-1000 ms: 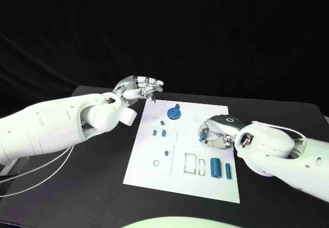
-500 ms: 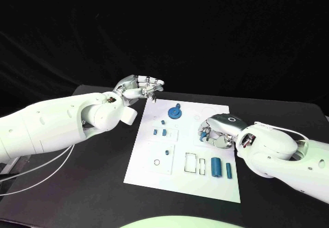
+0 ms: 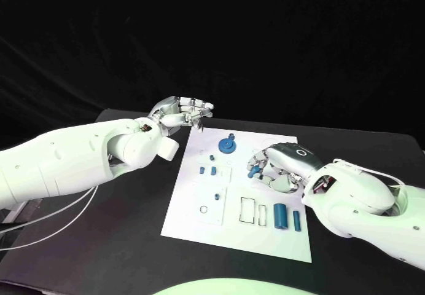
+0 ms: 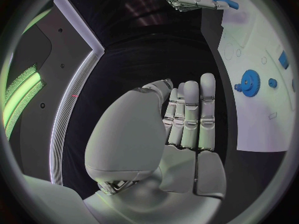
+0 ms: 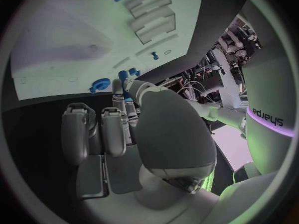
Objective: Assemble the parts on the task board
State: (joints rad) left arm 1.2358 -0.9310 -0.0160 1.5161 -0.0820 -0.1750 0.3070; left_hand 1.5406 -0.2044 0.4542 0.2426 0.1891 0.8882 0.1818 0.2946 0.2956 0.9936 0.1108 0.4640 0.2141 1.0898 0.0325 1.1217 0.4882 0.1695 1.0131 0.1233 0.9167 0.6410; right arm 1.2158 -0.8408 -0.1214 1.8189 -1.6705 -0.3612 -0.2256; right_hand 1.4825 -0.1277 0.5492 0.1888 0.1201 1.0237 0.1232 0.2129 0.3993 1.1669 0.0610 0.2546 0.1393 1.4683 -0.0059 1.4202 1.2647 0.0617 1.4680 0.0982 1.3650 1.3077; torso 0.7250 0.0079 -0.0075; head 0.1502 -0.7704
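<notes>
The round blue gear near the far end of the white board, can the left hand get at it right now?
Probably yes. The round blue gear lies uncovered, the left hand hovers empty just beyond the white board's far corner, and nothing stands between them.

The right robot hand grips the blue part between its fingertips, with most of the piece in view. It also hides part of the task board beneath it. The small blue pieces on the board are clear enough for us to make out
</notes>
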